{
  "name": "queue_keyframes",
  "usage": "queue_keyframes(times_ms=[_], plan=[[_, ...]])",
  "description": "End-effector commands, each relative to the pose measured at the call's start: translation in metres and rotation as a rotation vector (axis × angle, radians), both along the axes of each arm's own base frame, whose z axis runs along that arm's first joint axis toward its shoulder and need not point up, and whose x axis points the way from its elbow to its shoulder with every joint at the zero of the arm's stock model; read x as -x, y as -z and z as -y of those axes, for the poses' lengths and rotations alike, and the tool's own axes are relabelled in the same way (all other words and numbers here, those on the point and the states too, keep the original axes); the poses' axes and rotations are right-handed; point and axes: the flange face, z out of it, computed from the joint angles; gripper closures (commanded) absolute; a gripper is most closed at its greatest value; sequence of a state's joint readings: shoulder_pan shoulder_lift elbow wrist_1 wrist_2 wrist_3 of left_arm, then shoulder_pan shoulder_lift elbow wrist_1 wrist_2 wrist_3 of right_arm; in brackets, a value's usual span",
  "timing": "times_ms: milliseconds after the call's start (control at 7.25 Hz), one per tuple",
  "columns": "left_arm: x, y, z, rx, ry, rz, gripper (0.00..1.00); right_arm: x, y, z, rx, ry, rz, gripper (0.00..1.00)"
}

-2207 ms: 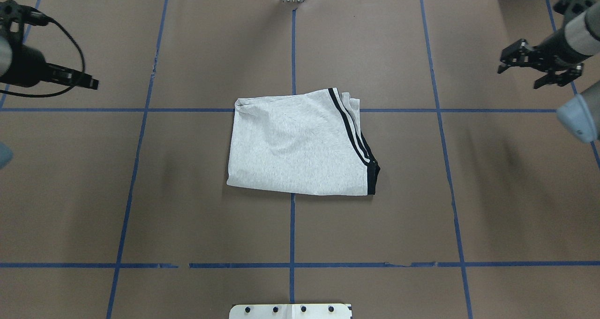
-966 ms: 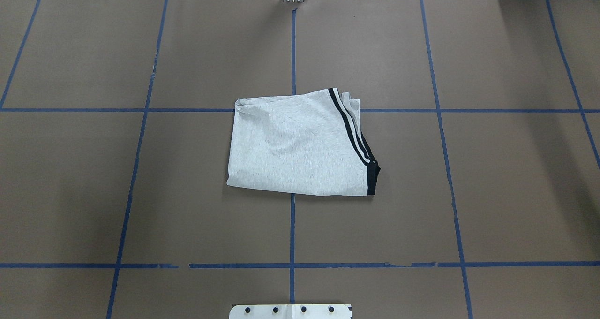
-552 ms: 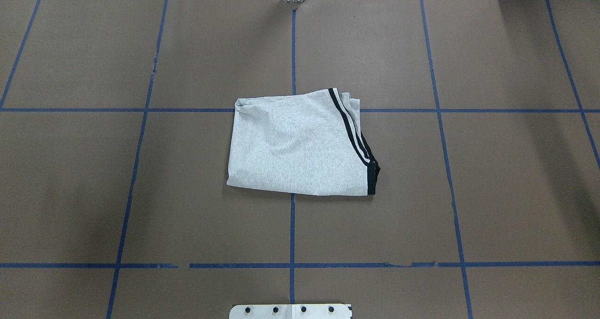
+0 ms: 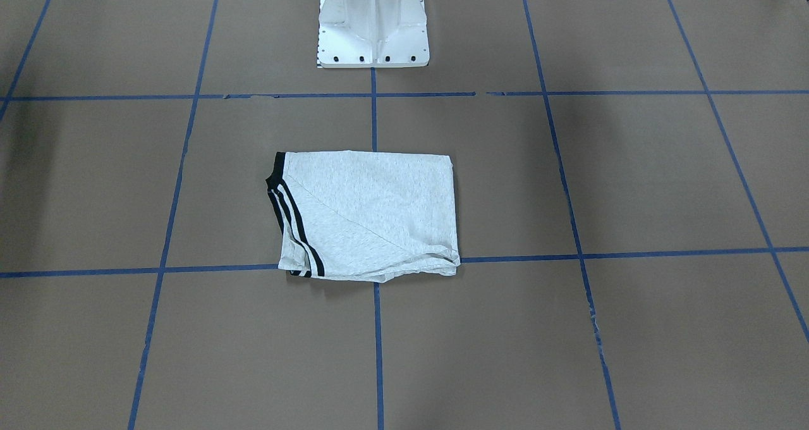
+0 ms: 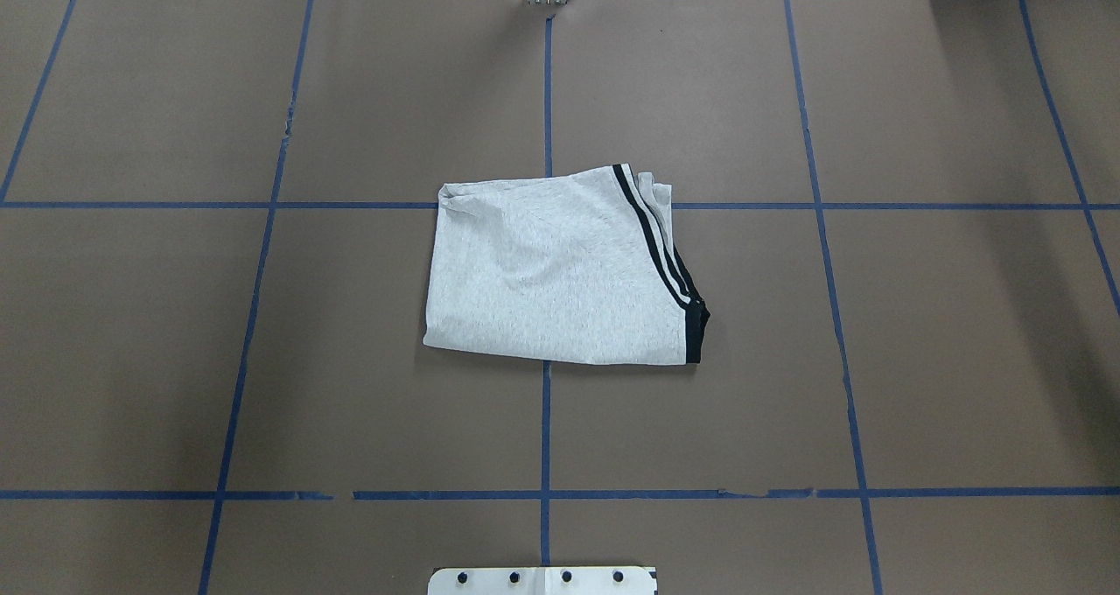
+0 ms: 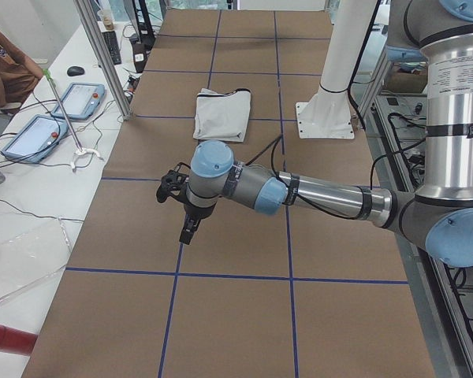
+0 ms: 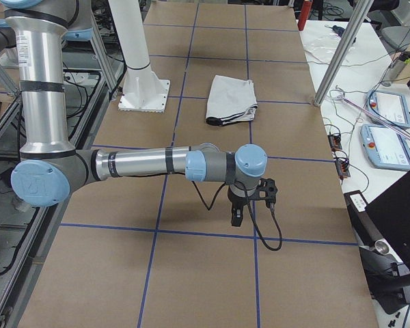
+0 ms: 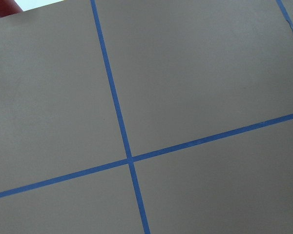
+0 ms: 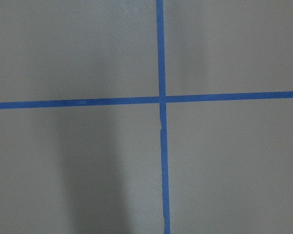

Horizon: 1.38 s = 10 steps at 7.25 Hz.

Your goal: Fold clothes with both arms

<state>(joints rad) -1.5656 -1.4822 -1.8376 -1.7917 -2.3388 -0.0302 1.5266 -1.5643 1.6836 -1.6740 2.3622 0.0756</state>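
The grey T-shirt [image 5: 560,271] lies folded into a rough rectangle at the table's middle, with its black collar and double stripe along one edge; the print is hidden. It also shows in the front-facing view [image 4: 373,208] and in both side views [image 6: 221,114] [image 7: 230,99]. No gripper touches it. My left gripper [image 6: 180,213] hangs over bare table far to the shirt's left. My right gripper [image 7: 249,201] hangs over bare table far to its right. Both show only in the side views, so I cannot tell whether they are open or shut. The wrist views show brown table and blue tape, and the left one also shows the red cylinder and a bit of the white bench.
The white pedestal [image 4: 373,19] stands at the robot's edge of the table. Blue tape lines grid the brown table [image 5: 262,359]. Teach pendants [image 6: 79,98] and cables lie on the white bench on the far side. A red cylinder [image 6: 8,339] lies there too.
Both arms, at the overhead view's left and right edges 2.2 s ago, have moved out of that view. The shirt has not moved.
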Motion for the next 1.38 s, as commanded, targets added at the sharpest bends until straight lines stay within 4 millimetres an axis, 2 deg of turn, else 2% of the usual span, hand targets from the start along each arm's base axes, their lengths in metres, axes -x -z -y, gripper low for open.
queue_keyframes(times_ms=[0,690,828,1241], plan=[[-0.001,-0.007,-0.002,0.024,0.003,-0.006,0.0,0.0,0.009,-0.005,-0.011,-0.008,0.001,0.0],[-0.003,-0.013,0.004,0.026,-0.004,-0.008,0.0,0.006,0.01,0.002,-0.02,0.005,-0.042,0.0],[-0.004,-0.019,0.004,0.037,-0.002,-0.004,0.0,0.006,0.013,0.003,-0.023,0.004,-0.038,0.0],[-0.004,-0.025,0.007,0.042,-0.007,-0.002,0.0,0.005,0.011,-0.002,-0.02,0.003,-0.034,0.0]])
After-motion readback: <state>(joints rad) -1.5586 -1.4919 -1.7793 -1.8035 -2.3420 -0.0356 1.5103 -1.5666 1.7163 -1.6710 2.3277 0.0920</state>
